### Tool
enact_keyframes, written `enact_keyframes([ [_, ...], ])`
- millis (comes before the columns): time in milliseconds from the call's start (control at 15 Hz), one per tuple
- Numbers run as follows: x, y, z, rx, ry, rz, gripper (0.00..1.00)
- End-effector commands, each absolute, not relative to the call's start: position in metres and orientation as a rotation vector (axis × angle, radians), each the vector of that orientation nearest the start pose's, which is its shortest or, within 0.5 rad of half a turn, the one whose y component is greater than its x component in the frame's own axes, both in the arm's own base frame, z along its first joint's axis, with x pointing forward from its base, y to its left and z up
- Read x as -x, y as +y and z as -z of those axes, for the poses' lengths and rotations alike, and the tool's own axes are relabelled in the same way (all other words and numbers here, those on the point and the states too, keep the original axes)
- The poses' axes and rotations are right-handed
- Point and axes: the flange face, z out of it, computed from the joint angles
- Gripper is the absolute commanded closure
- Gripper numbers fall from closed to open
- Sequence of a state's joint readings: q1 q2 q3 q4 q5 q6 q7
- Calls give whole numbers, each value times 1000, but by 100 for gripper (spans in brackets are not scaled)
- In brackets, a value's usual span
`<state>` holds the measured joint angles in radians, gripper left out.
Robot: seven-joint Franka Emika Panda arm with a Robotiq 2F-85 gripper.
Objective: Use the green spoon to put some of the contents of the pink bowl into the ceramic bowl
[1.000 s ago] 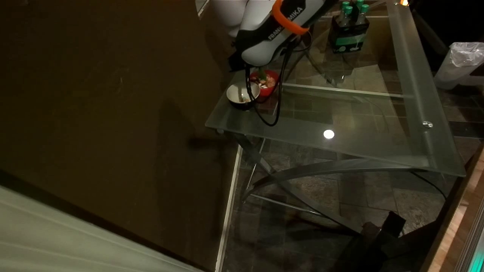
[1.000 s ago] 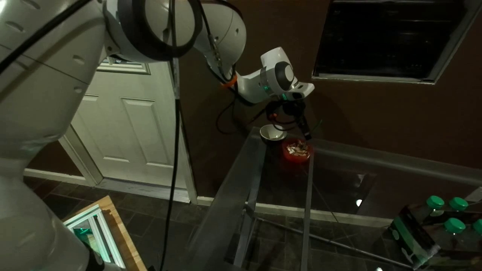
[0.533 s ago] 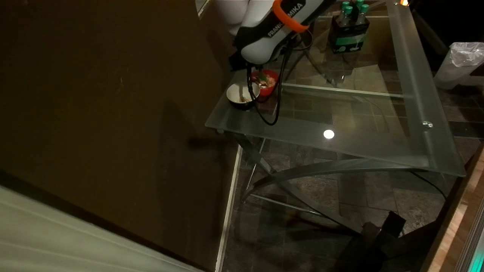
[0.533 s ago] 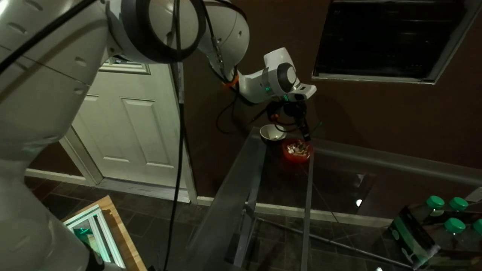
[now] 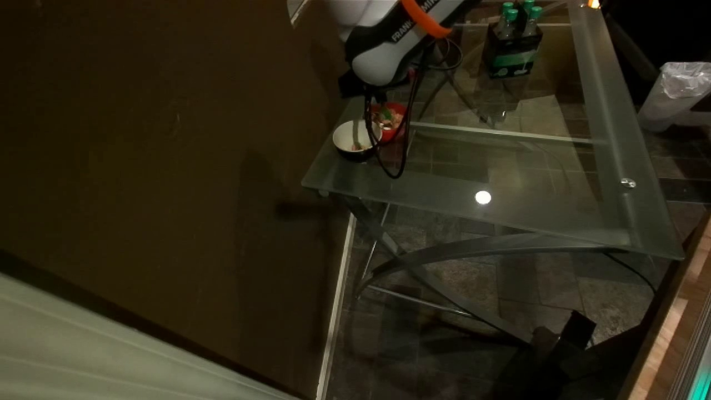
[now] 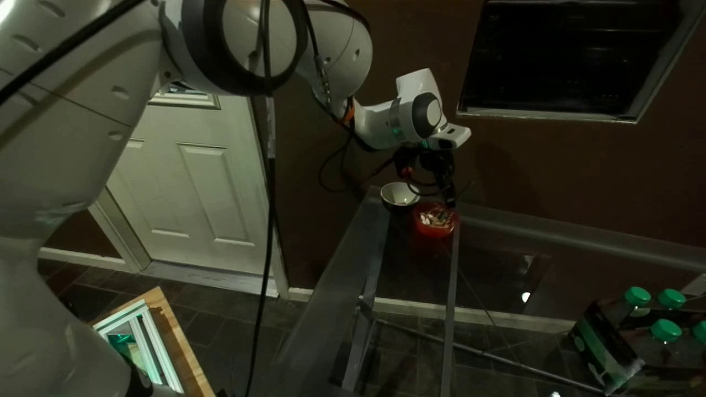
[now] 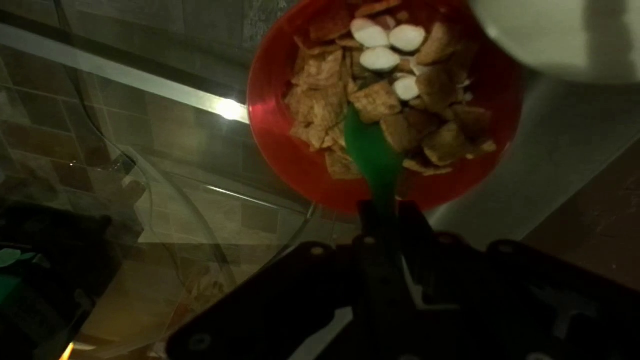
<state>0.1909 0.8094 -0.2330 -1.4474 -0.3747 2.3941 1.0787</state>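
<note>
My gripper (image 7: 382, 212) is shut on the handle of the green spoon (image 7: 372, 150). The spoon's head reaches into the pink bowl (image 7: 280, 150), its tip against brown cereal squares and several white pieces. In an exterior view the gripper (image 6: 449, 203) is at the pink bowl's (image 6: 433, 232) wall-side rim, and the spoon's thin handle (image 6: 468, 186) sticks out behind it. The ceramic bowl (image 7: 550, 35) stands close beside the pink bowl, cut off in the wrist view. In an exterior view the ceramic bowl (image 5: 344, 133) holds a few small pieces, with a shadow across its inside.
Both bowls stand near the corner of a glass table (image 5: 472, 178), close to the brown wall (image 6: 540, 171). A carton of green-capped bottles (image 5: 512, 55) stands farther along the table. The arm's black cable (image 5: 395, 175) hangs in a loop near the bowls. A bin (image 5: 666, 100) stands beyond the table.
The arm and wrist have shifted slightly, to the right in an exterior view. The spoon's handle has tilted a little. The spoon stays gripped at the pink bowl; both bowls stand as before.
</note>
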Motion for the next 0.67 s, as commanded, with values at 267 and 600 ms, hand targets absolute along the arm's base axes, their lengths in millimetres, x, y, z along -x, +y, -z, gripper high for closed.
enact_keyframes([
  [267, -743, -12, -236, 3061, 1224, 516, 96],
  [600, -745, -16, -236, 3020, 1183, 503, 96],
])
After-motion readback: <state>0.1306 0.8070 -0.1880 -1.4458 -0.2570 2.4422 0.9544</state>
